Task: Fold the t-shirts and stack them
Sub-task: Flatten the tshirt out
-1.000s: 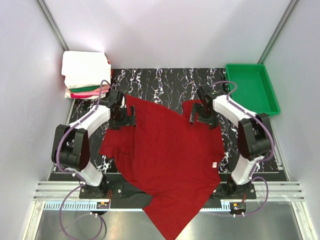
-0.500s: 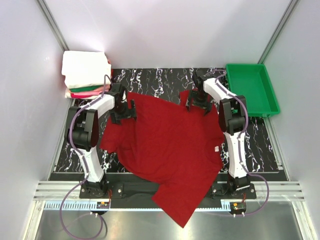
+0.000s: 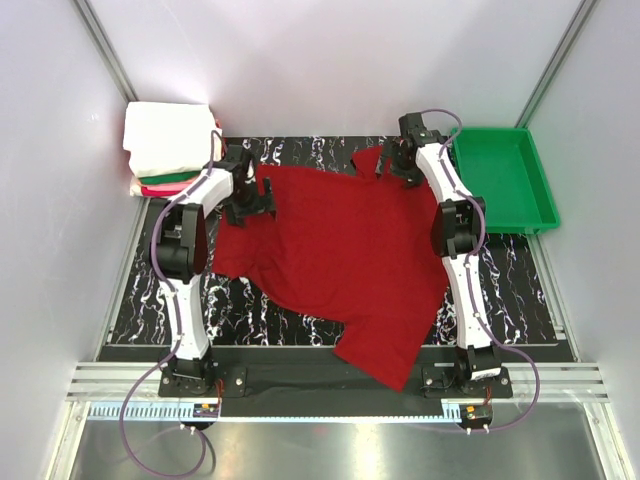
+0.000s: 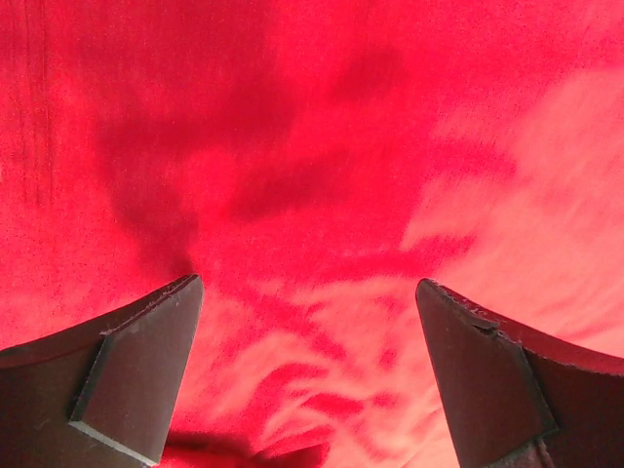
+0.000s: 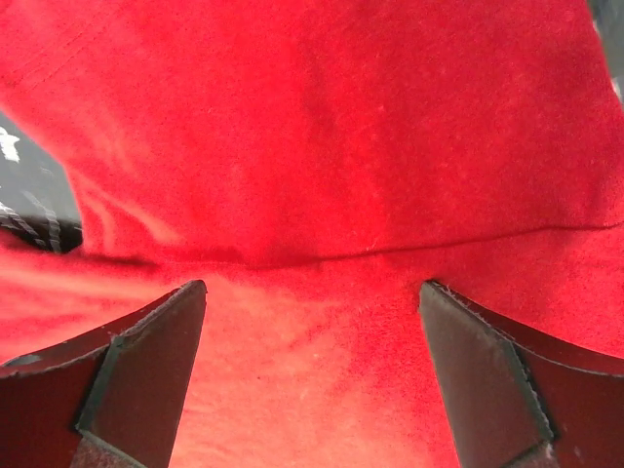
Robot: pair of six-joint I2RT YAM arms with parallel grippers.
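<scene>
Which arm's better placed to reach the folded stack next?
Left, likely. The left pincer, open, sits at the shirt's far-left corner, beside the stack. The right pincer is across the shirt, by the tray.

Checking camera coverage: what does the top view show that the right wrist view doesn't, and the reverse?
Only top: the folded stack at the far left, the green tray at the far right, and the red shirt's full outline. Only right wrist: its fingers spread wide over a seam in the cloth. Both: the red shirt and the marbled table.
</scene>
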